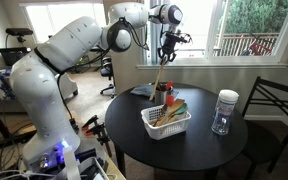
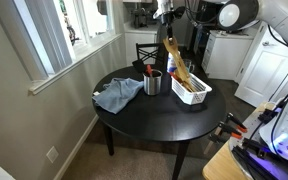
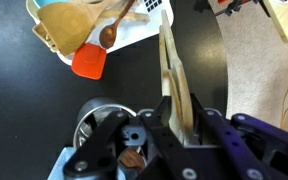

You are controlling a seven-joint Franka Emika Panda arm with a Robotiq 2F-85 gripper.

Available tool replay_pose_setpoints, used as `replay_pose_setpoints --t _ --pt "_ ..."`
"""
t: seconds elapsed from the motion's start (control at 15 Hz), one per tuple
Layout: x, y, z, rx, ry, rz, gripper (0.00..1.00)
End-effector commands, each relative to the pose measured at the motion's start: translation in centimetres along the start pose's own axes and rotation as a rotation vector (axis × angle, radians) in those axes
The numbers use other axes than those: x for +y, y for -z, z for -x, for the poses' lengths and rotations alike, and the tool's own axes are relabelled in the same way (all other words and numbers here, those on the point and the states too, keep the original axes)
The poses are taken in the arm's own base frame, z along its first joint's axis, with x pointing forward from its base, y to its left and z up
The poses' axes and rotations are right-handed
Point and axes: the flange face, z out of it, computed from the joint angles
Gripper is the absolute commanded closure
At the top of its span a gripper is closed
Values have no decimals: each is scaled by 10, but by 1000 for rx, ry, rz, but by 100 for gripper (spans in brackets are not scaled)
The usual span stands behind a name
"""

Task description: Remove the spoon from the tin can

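Spoon (image 1: 161, 70) hangs near-upright above the can (image 1: 162, 96), its top end pinched in the gripper (image 1: 166, 47), which is clenched on it. In the wrist view the spoon runs beside the can's rim, not inside. Can stands on the tabletop (image 1: 199, 150), just beside a white basket (image 1: 168, 127).
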Motion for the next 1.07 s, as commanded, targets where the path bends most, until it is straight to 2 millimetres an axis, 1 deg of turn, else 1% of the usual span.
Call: replay_pose_setpoints --t 0.0,0.13,0.33,0.6,0.73,1.0 --pt "6 -18 9 -121 40 -17 91" --pt "24 -34 14 -177 96 -8 91" --pt "49 -62 19 -227 119 -10 91" --pt "72 -89 17 -198 118 -21 91" --pt "80 -96 13 -171 96 -8 91" --pt "98 -102 6 -69 75 41 91"
